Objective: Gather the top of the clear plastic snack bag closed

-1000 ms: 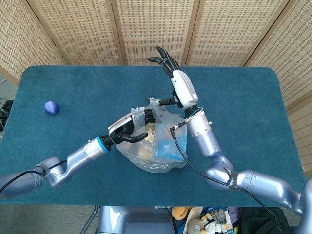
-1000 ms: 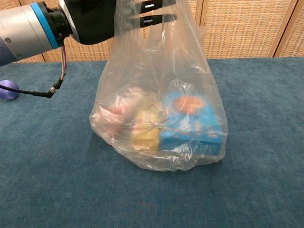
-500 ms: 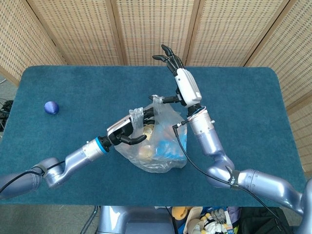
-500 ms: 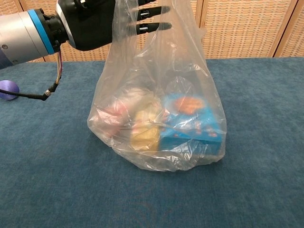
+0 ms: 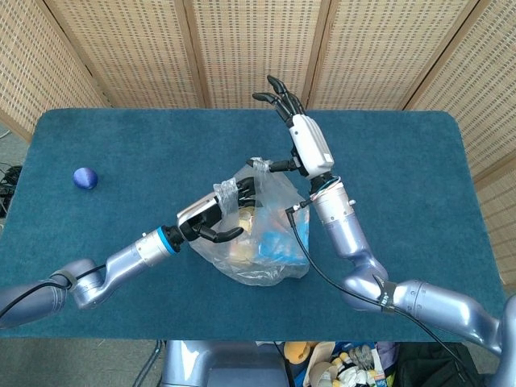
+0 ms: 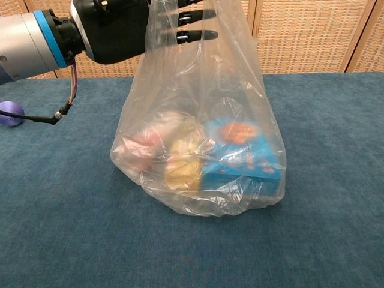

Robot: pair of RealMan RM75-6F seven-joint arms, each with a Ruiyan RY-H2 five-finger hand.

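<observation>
The clear plastic snack bag stands mid-table with a blue box, a yellow snack and a pink one inside. My left hand is open with the bag's left handle looped over it, its fingers wrapped in the plastic near the top. My right hand hangs just behind the bag with its fingers spread and pointing away. Only its thumb reaches to the bunched tip of the bag. The chest view does not show the right hand.
A small purple ball lies far left on the blue table cloth. A black cable runs down along the right forearm beside the bag. Wicker screens stand behind the table.
The right hand has barely moved. The left hand has barely moved either. Little differs from half a second ago.
</observation>
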